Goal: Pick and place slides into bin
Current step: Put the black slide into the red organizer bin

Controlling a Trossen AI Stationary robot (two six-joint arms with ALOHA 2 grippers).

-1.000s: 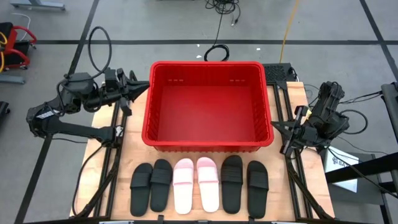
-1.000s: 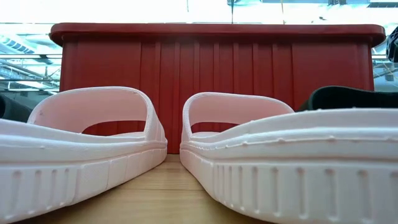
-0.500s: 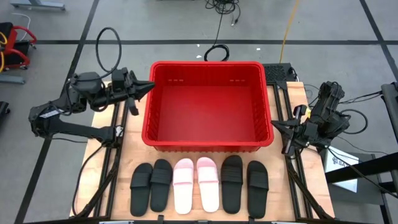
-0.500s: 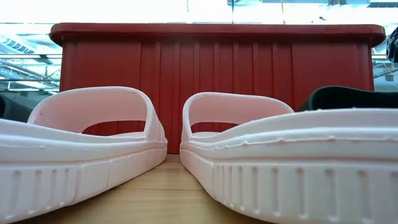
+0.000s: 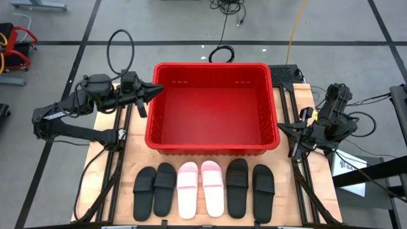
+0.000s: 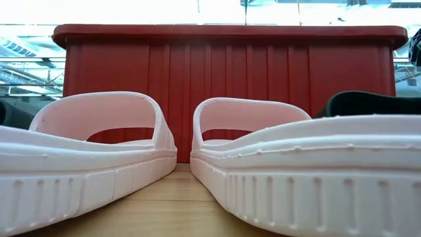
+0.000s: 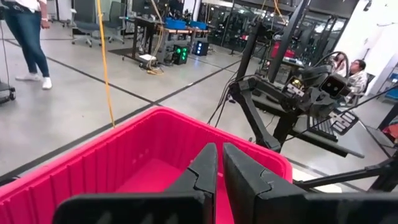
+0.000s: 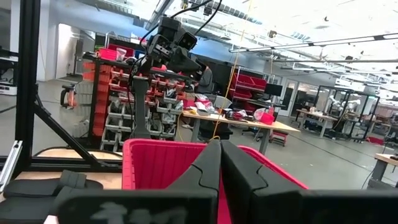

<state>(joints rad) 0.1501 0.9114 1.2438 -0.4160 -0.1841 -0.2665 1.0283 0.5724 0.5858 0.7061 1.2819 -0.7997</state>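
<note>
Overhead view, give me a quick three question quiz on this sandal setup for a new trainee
1. How many slides lie in the row in front of the bin?
2. True or false: the bin already holds a slide.
3. Which gripper has its fingers over the bin's rim: A left, B right, C neither?

Key
1. Six: four black, two pink in the middle.
2. False; it holds no slide.
3. A. The left gripper reaches the rim, shut and empty; the right gripper waits beside the bin.
</note>
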